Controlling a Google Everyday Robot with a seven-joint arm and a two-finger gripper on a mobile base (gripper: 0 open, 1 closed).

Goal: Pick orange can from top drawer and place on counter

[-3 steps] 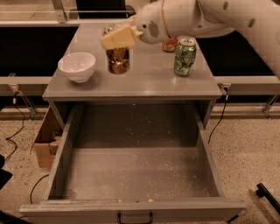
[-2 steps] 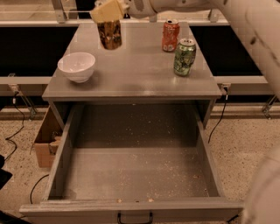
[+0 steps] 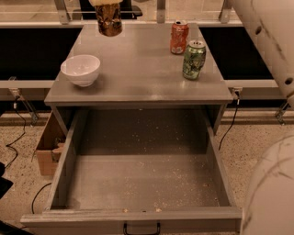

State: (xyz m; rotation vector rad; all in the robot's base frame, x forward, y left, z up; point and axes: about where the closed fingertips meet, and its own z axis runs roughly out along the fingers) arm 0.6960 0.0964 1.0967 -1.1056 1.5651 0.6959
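Orange can (image 3: 109,20) is hanging over the rear left of the counter (image 3: 138,80), clear of the surface and partly cut off by the top of the view; a second ago it was sitting lower and nearer the counter's middle, so it is travelling up and back. Gripper (image 3: 106,2) is showing only as a pale sliver at the upper edge, sitting on the can's top and, judging by the can being airborne, clenching it. Top drawer (image 3: 142,183) is standing pulled fully out and holding nothing but crumbs, so the pick half is looking done; the place half is not (the can is resting on nothing yet); the rise is suggesting a carry toward the back, not a set-down.

Surface, left to right: white bowl (image 3: 81,69) is sitting upright near the left front edge; red-orange can (image 3: 179,36) is standing at the rear right; green can (image 3: 194,59) is standing just beside it, nearer the front; the stretch between bowl and cans is offering room for a set-down.

Room: cardboard box (image 3: 46,147) is leaning beside the cabinet at the left; cables (image 3: 18,133) are trailing over the speckled floor (image 3: 257,137); drawer handle (image 3: 141,228) is peeking in at the bottom edge; robot arm (image 3: 268,41) is sweeping down the right edge, with another pale part of the robot filling the lower right corner.
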